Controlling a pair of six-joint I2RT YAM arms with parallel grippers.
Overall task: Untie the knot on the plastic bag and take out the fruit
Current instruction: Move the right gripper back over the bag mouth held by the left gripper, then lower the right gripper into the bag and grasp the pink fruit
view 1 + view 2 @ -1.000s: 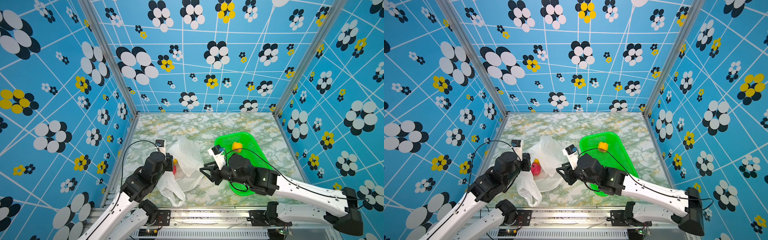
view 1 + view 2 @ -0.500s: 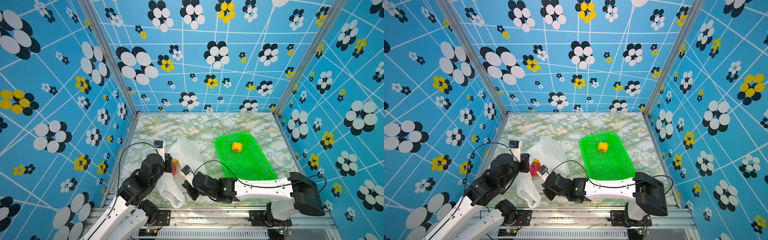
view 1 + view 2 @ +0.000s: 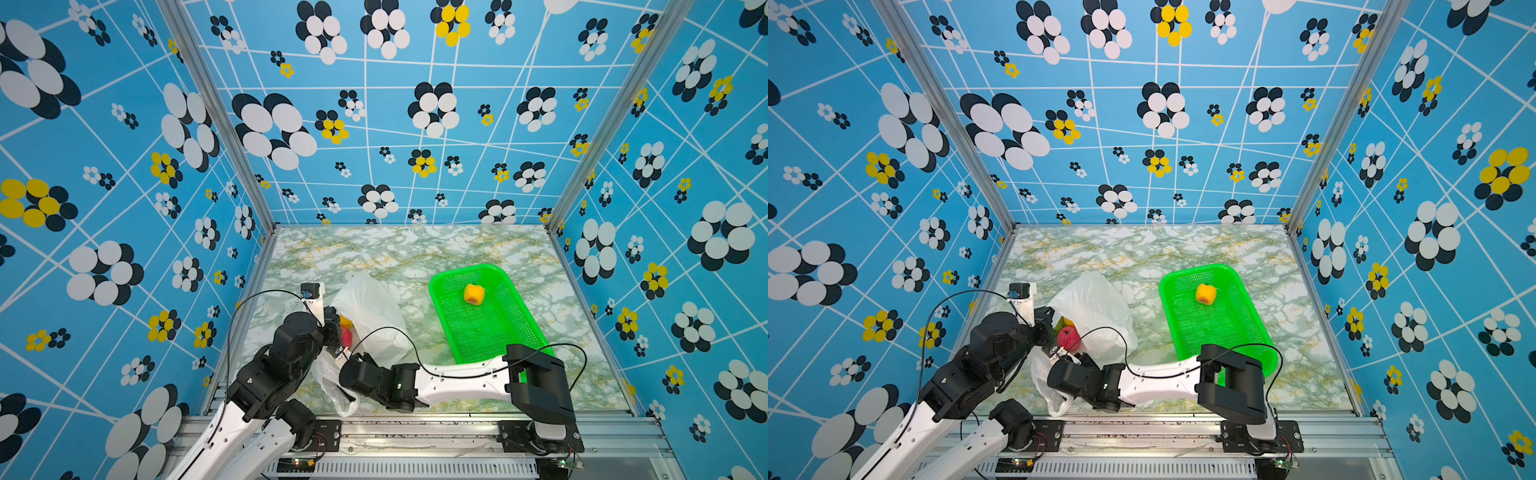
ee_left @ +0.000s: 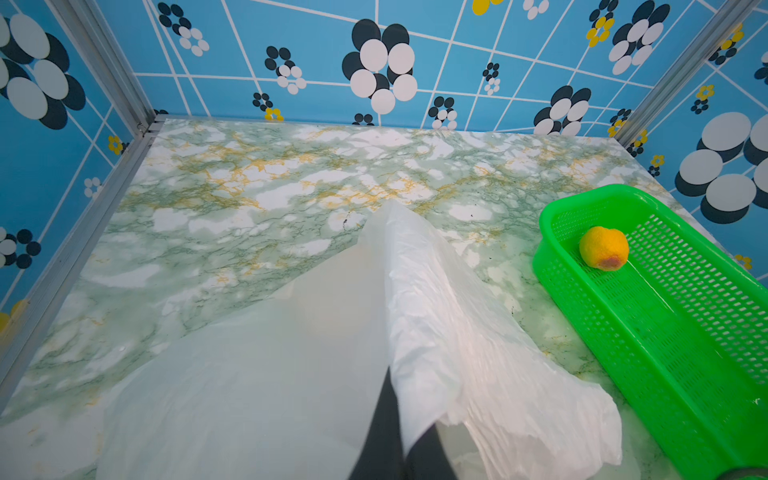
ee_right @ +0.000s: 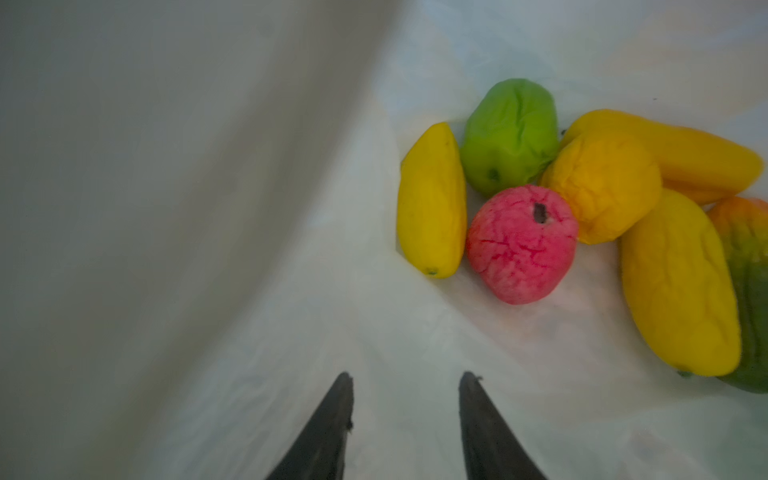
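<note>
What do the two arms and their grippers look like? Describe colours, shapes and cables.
The left arm and right arm share one build: smooth white links between chunky black joint housings. A thin black cable loops along each; a small black camera on a white bracket tops the left wrist. The left gripper and right gripper have dark fingers tapering to narrow tips.

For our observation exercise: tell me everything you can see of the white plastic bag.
The plastic bag is thin, crinkly, translucent white film lying on the marbled table beside the green basket, not touching it. Its mouth is open: the shut left claw pinches the film and lifts it like a tent, while the open right claw reaches inside. Red, green, yellow and orange fruit lies inside.
</note>
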